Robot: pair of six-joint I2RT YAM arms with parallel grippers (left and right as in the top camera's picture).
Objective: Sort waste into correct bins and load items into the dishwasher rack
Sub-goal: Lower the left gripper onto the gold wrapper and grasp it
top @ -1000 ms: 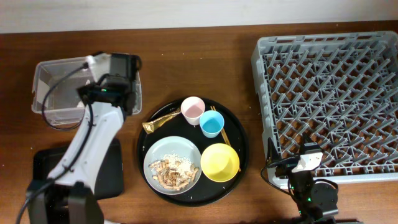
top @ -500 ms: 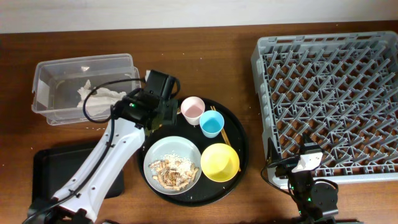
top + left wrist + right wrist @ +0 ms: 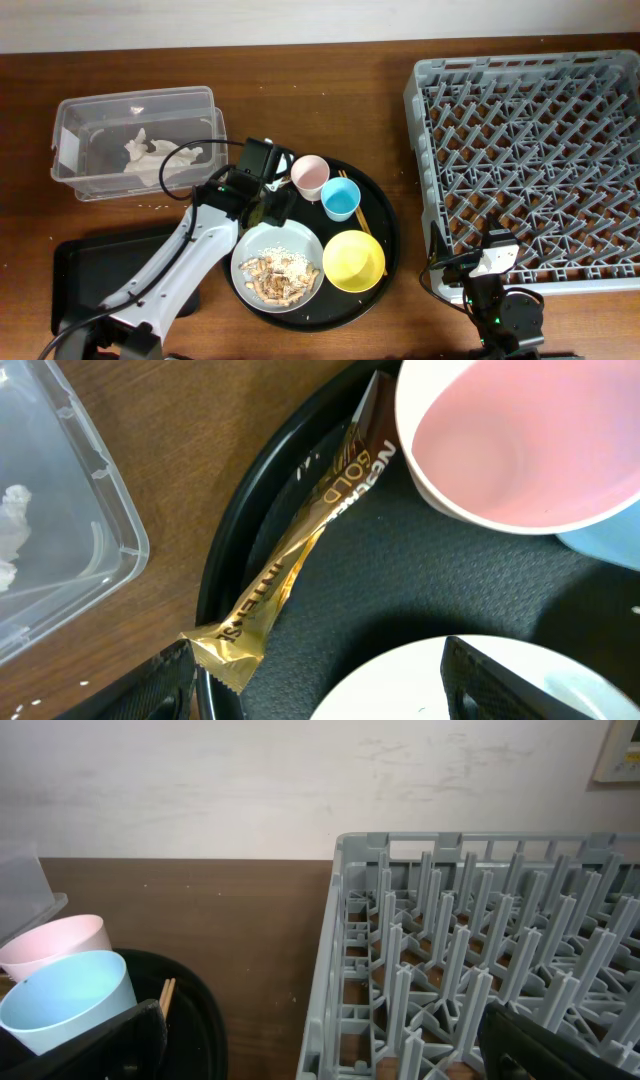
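My left gripper is open and empty, low over the left rim of the round black tray. In the left wrist view the gold foil wrapper lies on that rim between its fingers. The wrapper is hidden under the gripper in the overhead view. The crumpled white tissue lies in the clear tub. The pink cup, blue cup, yellow bowl, chopsticks and grey plate with food scraps sit on the tray. My right gripper is open by the rack.
The round black tray holds the dishes at the table's middle. The shallow black tray lies at front left, partly under my left arm. The right wrist view shows the rack's near wall and the cups to the left.
My left arm has swung from over the clear tub rightward and down to the round tray's left rim. The white tissue now lies in the tub. The right arm has not moved.
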